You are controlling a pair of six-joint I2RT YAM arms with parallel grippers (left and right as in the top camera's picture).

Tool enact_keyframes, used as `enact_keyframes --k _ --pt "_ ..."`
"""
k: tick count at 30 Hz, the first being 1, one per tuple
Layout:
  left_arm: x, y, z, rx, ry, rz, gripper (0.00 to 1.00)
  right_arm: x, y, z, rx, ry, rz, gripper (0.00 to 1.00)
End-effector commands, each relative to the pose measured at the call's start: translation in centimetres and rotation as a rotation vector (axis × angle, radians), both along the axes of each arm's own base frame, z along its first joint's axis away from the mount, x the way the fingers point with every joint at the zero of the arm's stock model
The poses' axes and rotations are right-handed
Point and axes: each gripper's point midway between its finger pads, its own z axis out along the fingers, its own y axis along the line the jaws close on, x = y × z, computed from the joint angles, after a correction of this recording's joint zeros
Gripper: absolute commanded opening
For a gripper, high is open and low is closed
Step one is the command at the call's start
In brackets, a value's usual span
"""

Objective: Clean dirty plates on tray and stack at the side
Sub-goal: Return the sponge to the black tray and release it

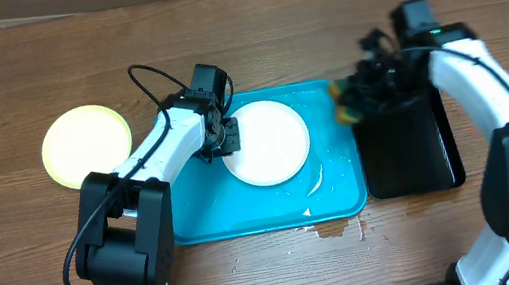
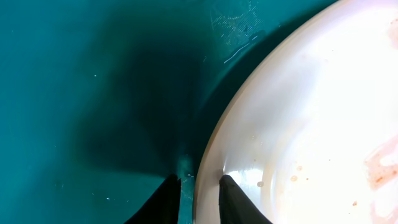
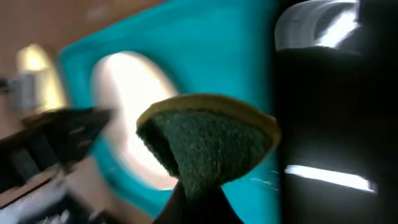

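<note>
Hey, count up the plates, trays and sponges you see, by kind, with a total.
Plates: 2 (white plate on the turquoise tray, yellow-green plate on the table)
Trays: 2 (turquoise tray, black tray)
Sponges: 1 (sponge)
Total: 5

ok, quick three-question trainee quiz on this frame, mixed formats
1. True or false: the yellow-green plate lies on the turquoise tray.
2. The left end effector grips the white plate at: A) its centre, B) its rim, C) nowhere.
3. Fill in: the right end effector holds a ____.

Key: 1 false, it sits on the bare table, left of the tray. 2 C. 3 sponge.
</note>
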Motion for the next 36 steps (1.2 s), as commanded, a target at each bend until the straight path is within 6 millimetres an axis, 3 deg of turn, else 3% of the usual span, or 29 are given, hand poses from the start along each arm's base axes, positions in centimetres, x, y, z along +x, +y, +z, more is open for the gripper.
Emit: enact_keyframes --k 1,5,9,11,13,17,19,22,25,30,31,32,36 --pt "-0.3 -0.1 -0.4 0.010 0.012 -0.009 0.26 0.3 -6.5 -1.2 -0.260 -0.010 -0.071 0.04" --pt "-0.3 -0.1 -0.4 0.011 0.012 -0.009 0.28 -1.0 -10.4 -2.5 -0.401 0.055 -0.124 0.04" --pt "-0.3 -0.1 -0.4 0.011 0.012 -0.009 0.28 -1.5 -11.1 -3.7 -0.439 0.068 -0.130 0.05" --pt "-0.3 -0.1 -0.4 0.011 0.012 -0.009 0.29 -1.6 -11.1 -4.2 -0.446 0.065 -0.129 0.11" --pt "-0.3 0.0 -0.4 0.011 0.012 -0.009 0.29 -1.8 -11.1 -4.8 -0.446 0.064 -0.129 0.27" --pt "-0.3 0.0 -0.4 0.011 0.012 -0.009 0.30 -2.0 -11.1 -5.4 -0.445 0.066 -0.129 0.48" --pt "-0.3 0.0 -0.4 0.011 0.012 -0.009 0.30 -1.9 -11.0 -5.3 -0.441 0.060 -0.129 0.54" --pt "-0.3 0.0 -0.5 0.012 0.013 -0.009 0.31 -1.1 -11.1 -4.3 -0.432 0.044 -0.136 0.57" --pt "-0.5 0.0 -0.5 0.014 0.019 -0.009 0.36 -0.1 -11.8 -2.0 -0.432 0.027 -0.157 0.60" --pt "-0.6 0.1 -0.5 0.015 0.026 -0.009 0.41 2.2 -14.9 2.1 -0.436 -0.037 -0.246 0.77" --pt "-0.7 0.1 -0.5 0.015 0.027 -0.008 0.42 2.4 -15.6 2.5 -0.437 -0.044 -0.264 0.96" --pt "-0.7 0.1 -0.5 0.016 0.028 -0.009 0.42 2.4 -16.2 2.6 -0.438 -0.045 -0.280 1.00" --pt "-0.9 0.1 -0.7 0.016 0.033 -0.006 0.37 2.1 -18.2 2.6 -0.440 -0.036 -0.329 1.00"
